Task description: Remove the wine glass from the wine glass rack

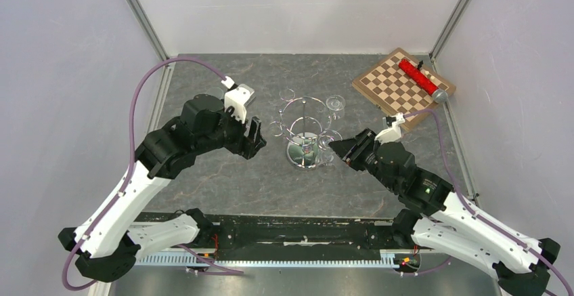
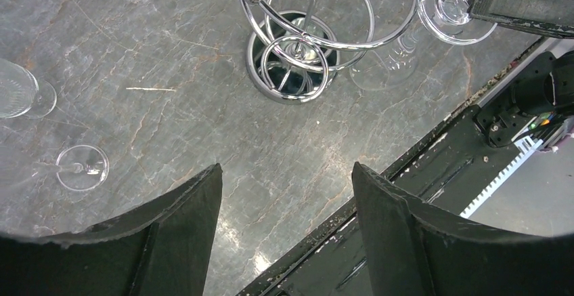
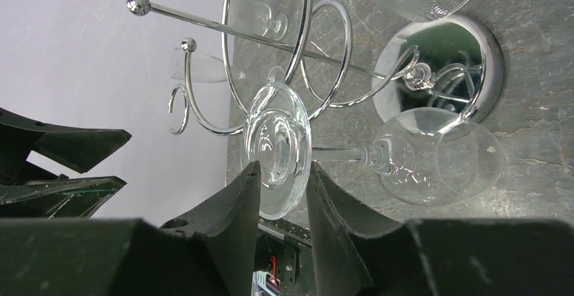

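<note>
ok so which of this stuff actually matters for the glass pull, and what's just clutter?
In the job: wine glass rack; wine glass hanging on it; right gripper, closing on that glass's foot.
Lying about: chessboard; red stick on it; second glass hanging on the rack.

Left arm [image 1: 169, 150]: elbow bent, reaches forward and to the right, wrist tipped down. Left gripper [image 2: 285, 167]: jaws spread wide, holding nothing. Right arm [image 1: 420, 187]: low, stretches forward and to the left. Right gripper [image 3: 283, 168]: jaws narrowed, fingers [image 3: 237, 201] closing on the glass [image 3: 276, 137] at its foot rim.
</note>
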Controlling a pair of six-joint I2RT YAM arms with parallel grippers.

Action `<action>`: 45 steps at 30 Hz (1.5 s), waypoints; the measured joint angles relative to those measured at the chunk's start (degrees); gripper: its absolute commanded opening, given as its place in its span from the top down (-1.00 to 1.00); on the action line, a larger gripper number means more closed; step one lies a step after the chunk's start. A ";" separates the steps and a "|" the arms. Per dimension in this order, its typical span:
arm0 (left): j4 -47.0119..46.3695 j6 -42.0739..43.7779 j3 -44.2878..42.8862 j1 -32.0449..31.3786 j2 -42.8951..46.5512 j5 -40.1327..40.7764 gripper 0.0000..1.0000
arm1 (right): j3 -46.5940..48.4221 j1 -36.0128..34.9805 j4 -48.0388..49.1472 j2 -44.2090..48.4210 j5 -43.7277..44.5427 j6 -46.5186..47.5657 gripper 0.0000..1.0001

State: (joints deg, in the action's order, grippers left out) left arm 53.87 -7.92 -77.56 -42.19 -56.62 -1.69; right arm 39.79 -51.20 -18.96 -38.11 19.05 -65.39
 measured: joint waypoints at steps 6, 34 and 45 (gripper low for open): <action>0.00 0.02 0.17 -0.33 0.02 0.35 -0.56 | 0.09 0.00 0.04 -0.26 0.31 0.31 0.45; 0.00 0.11 0.72 -1.70 0.33 3.48 -0.58 | 0.70 -0.04 2.93 -0.90 0.20 0.52 1.00; 0.00 0.13 0.72 -1.77 0.33 4.20 -0.58 | 0.57 -0.04 6.05 0.66 -2.69 0.70 1.00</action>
State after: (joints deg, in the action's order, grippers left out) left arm 53.87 -7.79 -76.84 -43.97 -56.29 2.50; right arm 40.36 -51.24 -12.91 -37.45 16.36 -64.69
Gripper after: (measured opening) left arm 0.788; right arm 0.109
